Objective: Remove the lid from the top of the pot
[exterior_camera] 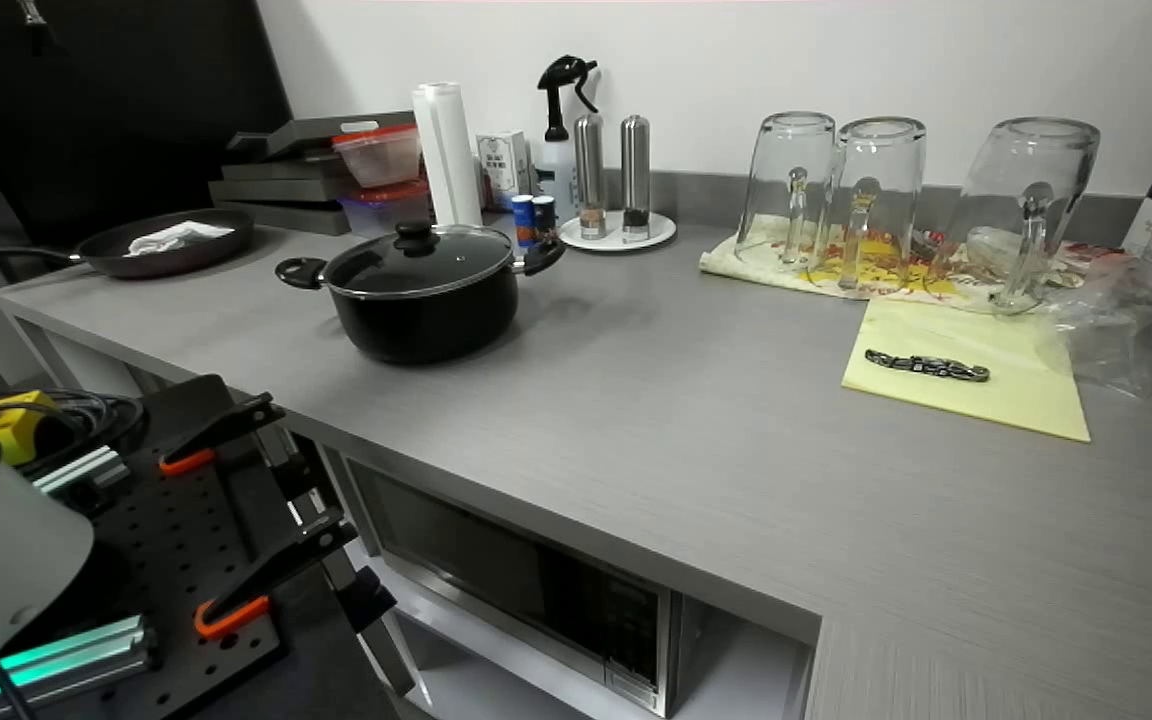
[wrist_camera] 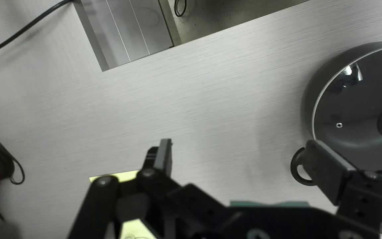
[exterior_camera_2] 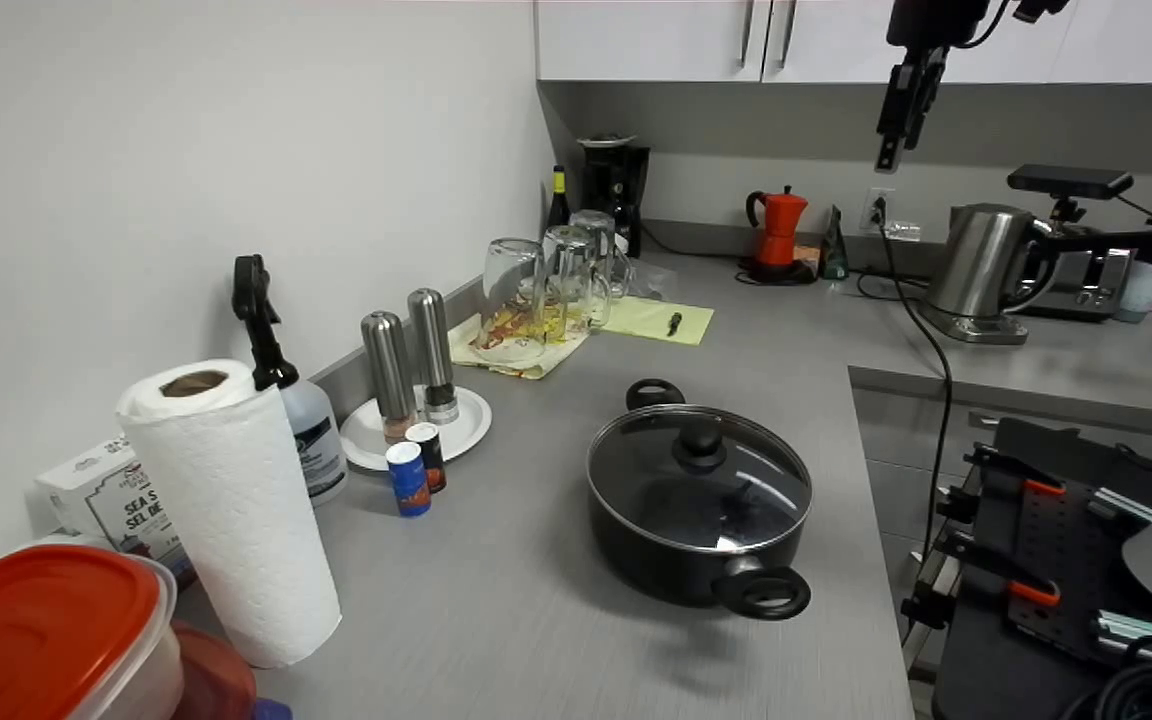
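The black pot (exterior_camera: pixel 426 325) stands upright on the grey counter, and it also shows in an exterior view (exterior_camera_2: pixel 641 555). The glass lid (exterior_camera: pixel 456 262) sits flat on top of the pot, with its black knob (exterior_camera: pixel 416 238) in the middle. The lid also shows in an exterior view (exterior_camera_2: pixel 651 475) and, cut off by the right edge, in the wrist view (wrist_camera: pixel 350 99). My gripper (wrist_camera: pixel 239 144) is open with nothing between its fingers. One finger overlaps the pot's side handle in the wrist view. An exterior view shows the gripper (exterior_camera_2: pixel 891 150) high above the counter, apart from the lid.
Upturned glass mugs (exterior_camera: pixel 786 190) stand on a cloth near the wall. Salt and pepper mills (exterior_camera: pixel 634 170), small shakers (exterior_camera_2: pixel 408 480) and a paper towel roll (exterior_camera_2: pixel 236 520) stand beside the pot. A frying pan (exterior_camera: pixel 166 260), kettle (exterior_camera_2: pixel 971 270) and yellow paper (exterior_camera: pixel 986 400) are also on the counter.
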### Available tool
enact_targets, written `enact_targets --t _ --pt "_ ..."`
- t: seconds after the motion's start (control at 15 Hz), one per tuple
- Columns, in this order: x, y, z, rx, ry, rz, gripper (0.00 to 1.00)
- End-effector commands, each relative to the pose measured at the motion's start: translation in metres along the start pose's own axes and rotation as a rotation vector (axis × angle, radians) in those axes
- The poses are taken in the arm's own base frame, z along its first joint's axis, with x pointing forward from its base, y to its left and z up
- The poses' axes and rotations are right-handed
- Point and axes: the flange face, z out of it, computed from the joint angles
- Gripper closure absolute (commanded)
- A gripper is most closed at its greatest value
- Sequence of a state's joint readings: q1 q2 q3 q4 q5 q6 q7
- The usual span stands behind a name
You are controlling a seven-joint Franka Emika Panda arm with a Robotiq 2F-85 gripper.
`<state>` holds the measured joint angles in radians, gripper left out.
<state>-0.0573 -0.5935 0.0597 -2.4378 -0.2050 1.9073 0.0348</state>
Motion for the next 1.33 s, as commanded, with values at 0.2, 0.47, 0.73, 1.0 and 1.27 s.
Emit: enact_targets --t 0.2,0.47,0.73,1.0,1.27 --pt "0.015 -0.023 0.027 0.049 0.01 -0.094 0.0" --pt "0.033 -0.053 0.05 0.077 0.036 -0.204 0.0" --pt "0.049 -0.085 0.066 0.127 0.067 -0.325 0.0" --pt "0.062 -0.12 0.081 0.194 0.078 -0.445 0.0" --pt "0.072 -0.152 0.098 0.242 0.064 -0.554 0.0"
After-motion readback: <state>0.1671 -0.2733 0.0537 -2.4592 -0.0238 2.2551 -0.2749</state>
